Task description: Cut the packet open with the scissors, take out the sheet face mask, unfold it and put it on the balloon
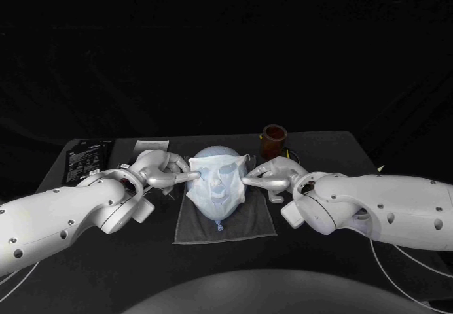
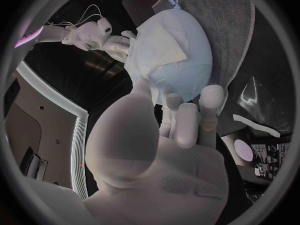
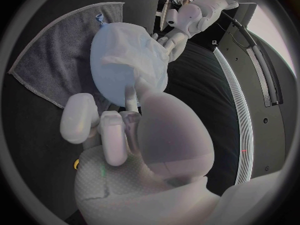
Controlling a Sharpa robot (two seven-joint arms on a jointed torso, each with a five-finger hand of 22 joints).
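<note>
**Both robot hands touching the masked balloon**

The balloon (image 1: 219,212) is lying on a grey, nappy towel (image 1: 203,229) in the middle of the matt black table (image 1: 330,154), its rounded end pointing toward the far edge and its knotted tip toward the near edge. The sheet face mask (image 1: 217,175), a thin, pale, wrinkled sheet with eye and mouth holes, is draping over the balloon's upper side.

The left robot hand (image 1: 160,169), smooth and silver, is reaching in from the left edge's side, one fingertip (image 1: 194,175) touching the mask's edge while the other fingers are curling back. The right robot hand (image 1: 269,175) is mirroring it from the right edge's side, a fingertip (image 1: 247,181) lying against the mask. I cannot tell whether either hand is pinching the sheet or only pressing on it.

A brown cylinder (image 1: 275,134) is standing upright by the far edge. A flat black printed pack (image 1: 85,160) is lying near the far left corner.
</note>
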